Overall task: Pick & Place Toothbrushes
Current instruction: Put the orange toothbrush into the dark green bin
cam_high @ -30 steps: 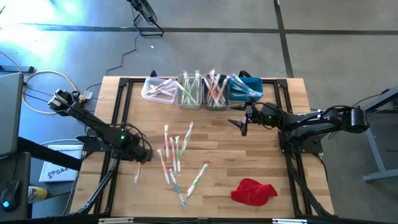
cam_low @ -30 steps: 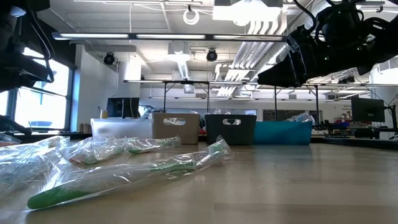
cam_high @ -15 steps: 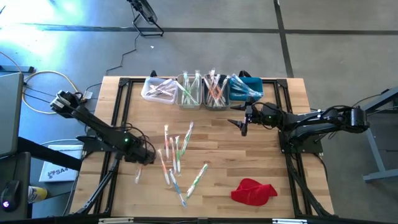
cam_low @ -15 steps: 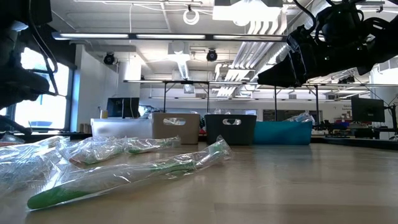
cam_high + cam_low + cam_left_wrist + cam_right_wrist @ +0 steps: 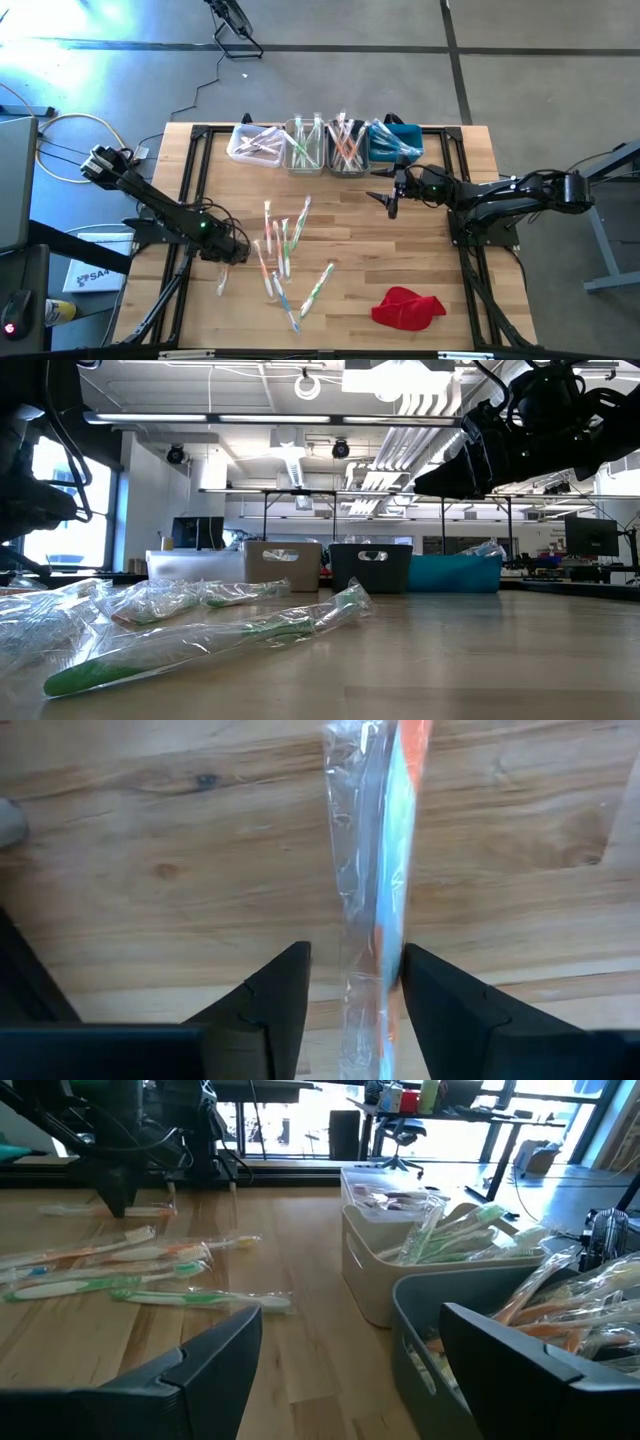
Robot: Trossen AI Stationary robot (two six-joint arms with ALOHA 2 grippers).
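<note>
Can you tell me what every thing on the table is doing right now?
Left gripper: open, fingers around an orange toothbrush.
Right gripper: open, empty, near the bins.
Loose toothbrushes: wrapped, lying flat on the table.
Bins: holding toothbrushes.
Red cloth: crumpled.

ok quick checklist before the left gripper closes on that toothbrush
1. Left gripper open: ok, fingers apart.
2. Orange toothbrush between the fingers: ok, its wrapper runs through the gap.
3. Only one toothbrush in the gap: ok, none other shows there.
4. Fingers low enough to grip: ok, they are down at the table top.
5. Right gripper clear of the left arm: ok, it is open near the bins, far across the table.
6. Room in the bins: cannot tell.
</note>
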